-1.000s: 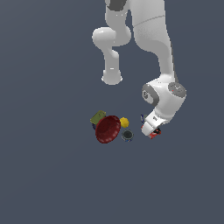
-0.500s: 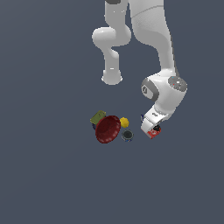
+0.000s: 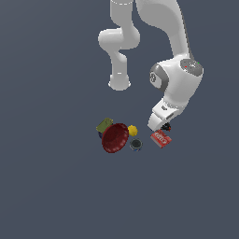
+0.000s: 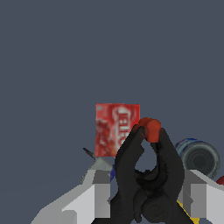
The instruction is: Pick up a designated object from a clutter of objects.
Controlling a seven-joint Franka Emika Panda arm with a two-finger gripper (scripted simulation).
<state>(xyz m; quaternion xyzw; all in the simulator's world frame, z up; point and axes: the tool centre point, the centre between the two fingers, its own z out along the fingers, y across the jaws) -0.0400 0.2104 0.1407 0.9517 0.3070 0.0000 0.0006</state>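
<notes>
With the fingers closed on the tiny black-red item, which we hold just above the flat red packet, we should lift straight up, keeping the grip steady and clear of the dark round piece.

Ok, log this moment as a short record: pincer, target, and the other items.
pincer: low, beside the clutter; black-and-red item between its fingers, contact unclear
target: tiny black-red item, red tip by the fingertips
red packet: flat, white label, just below the pincer in the exterior view
dark red bowl: tilted
yellow ball: beside the bowl
dark round piece
olive-green box: behind the bowl
</notes>
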